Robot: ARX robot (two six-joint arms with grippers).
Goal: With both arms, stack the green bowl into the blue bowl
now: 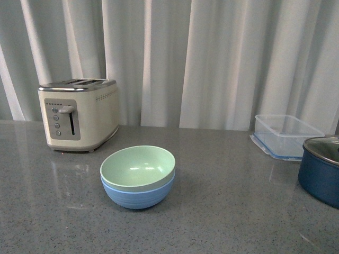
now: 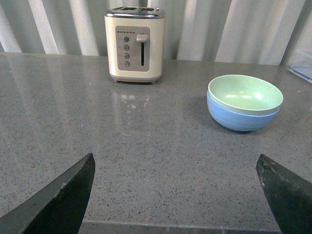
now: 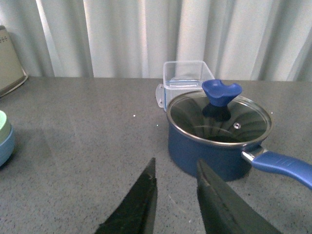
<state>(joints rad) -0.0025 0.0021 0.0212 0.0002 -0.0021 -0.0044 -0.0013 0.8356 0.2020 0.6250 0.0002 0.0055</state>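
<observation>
Front view: green bowl point(image 1: 138, 168) is already being cradled inside blue bowl point(image 1: 139, 194), so stacking looks done; left claw point(image 2: 178, 195) is spread wide, right claw point(image 3: 176, 195) slightly parted, nothing being held.

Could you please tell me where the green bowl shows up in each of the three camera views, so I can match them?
Front view: the green bowl sits nested in the blue bowl, centre of the counter, right of the toaster.
Left wrist view: green bowl at right, in the blue bowl.
Right wrist view: only a sliver of it at the left edge.
Shared landmark: the toaster, partly visible in the right wrist view.
</observation>
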